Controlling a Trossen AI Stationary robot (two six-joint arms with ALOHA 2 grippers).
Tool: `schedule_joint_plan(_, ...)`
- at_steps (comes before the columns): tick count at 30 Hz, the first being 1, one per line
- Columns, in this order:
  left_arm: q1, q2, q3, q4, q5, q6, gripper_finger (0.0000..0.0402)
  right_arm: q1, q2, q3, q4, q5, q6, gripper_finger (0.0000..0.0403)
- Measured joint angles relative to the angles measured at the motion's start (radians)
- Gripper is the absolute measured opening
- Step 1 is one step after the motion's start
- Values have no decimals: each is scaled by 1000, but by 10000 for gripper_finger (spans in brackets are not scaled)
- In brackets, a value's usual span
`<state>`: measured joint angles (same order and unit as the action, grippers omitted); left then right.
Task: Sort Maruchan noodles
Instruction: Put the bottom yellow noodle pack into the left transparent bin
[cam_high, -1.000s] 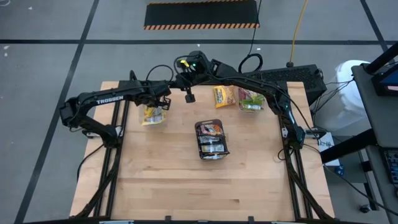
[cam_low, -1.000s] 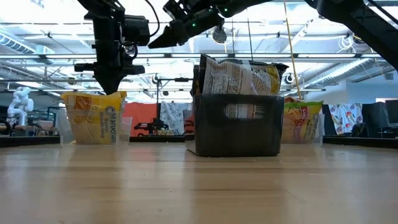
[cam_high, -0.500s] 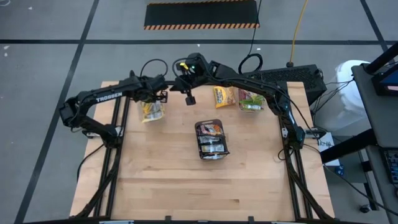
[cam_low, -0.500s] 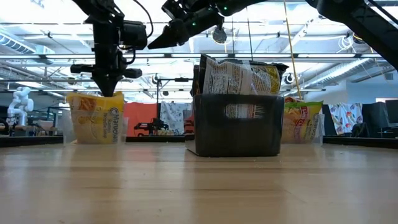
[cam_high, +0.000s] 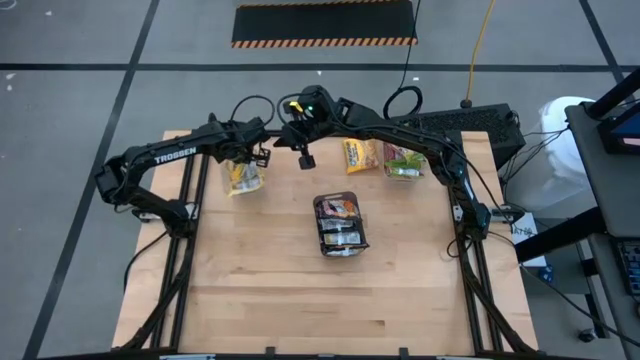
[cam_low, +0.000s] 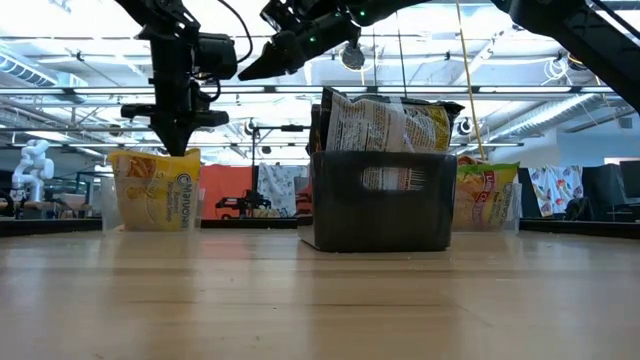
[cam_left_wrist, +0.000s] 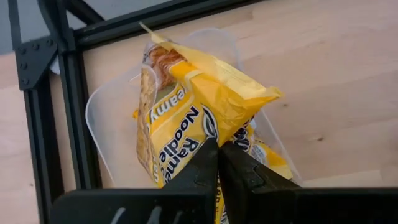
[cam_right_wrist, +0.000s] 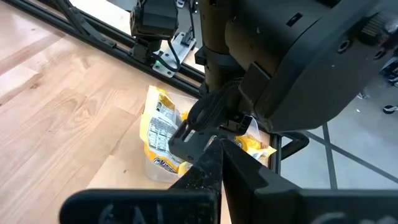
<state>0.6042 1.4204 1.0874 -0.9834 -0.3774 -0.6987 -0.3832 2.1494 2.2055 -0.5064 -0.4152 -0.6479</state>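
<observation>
Yellow Maruchan packets (cam_high: 243, 178) stand on edge in a clear tub (cam_left_wrist: 99, 118) near the table's far left corner, and also show in the low view (cam_low: 155, 190). My left gripper (cam_high: 250, 155) hangs shut right above them, fingers pointing down (cam_left_wrist: 217, 152). My right gripper (cam_high: 303, 152) is shut and empty, held high just right of the left one (cam_low: 250, 68). More packets (cam_high: 340, 222) stand in the dark grey tray (cam_low: 385, 210) mid-table. My left gripper comes from above with shut fingertips (cam_low: 177, 148) at the top edge of the yellow packet (cam_left_wrist: 205, 118) that stands in the tub. I cannot tell whether they touch it or hang just clear of it.
Two more clear tubs sit at the far edge: one with a yellow-brown packet (cam_high: 360, 153), one with green-edged packets (cam_high: 405, 160). The near half of the wooden table (cam_high: 330, 300) is bare. Black frame rails (cam_high: 190, 200) run along both sides.
My left gripper has drawn back a little toward the table's far edge above the tub, staying shut. The yellow packets have shifted slightly in the tub.
</observation>
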Motion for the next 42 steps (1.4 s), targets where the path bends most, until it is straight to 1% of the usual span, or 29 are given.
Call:
schedule_joint_plan(3, 0, 0, 0, 3, 0, 25, 16, 0, 0, 0, 0, 0, -1, 0)
schedule_joint_plan(11, 3, 0, 0, 17, 1, 23, 17, 0, 0, 0, 0, 0, -20, 0)
schedule_joint_plan(14, 2, 0, 0, 25, 1, 1, 17, 0, -4, 0, -2, 1, -20, 0)
schedule_joint_plan(16, 3, 0, 0, 45, 1, -6, 17, 1, -8, -1, 5, 23, -19, 0)
schedule_joint_plan(21, -5, 0, 0, 66, 1, 60, 17, 5, -40, -1, 12, 99, -24, 0)
schedule_joint_plan(23, -12, 0, 0, 67, 3, 58, 17, 5, -57, -1, -15, 101, -23, 0)
schedule_joint_plan(32, -32, -3, 0, 67, 11, 31, 17, 5, -86, -1, -22, 102, -19, 0)
schedule_joint_plan(38, -58, -38, 0, 70, 19, 32, 17, 5, -88, -1, -22, 111, -19, 0)
schedule_joint_plan(42, -68, -89, 0, 73, 20, 33, 17, 5, -88, -1, -22, 155, -19, 0)
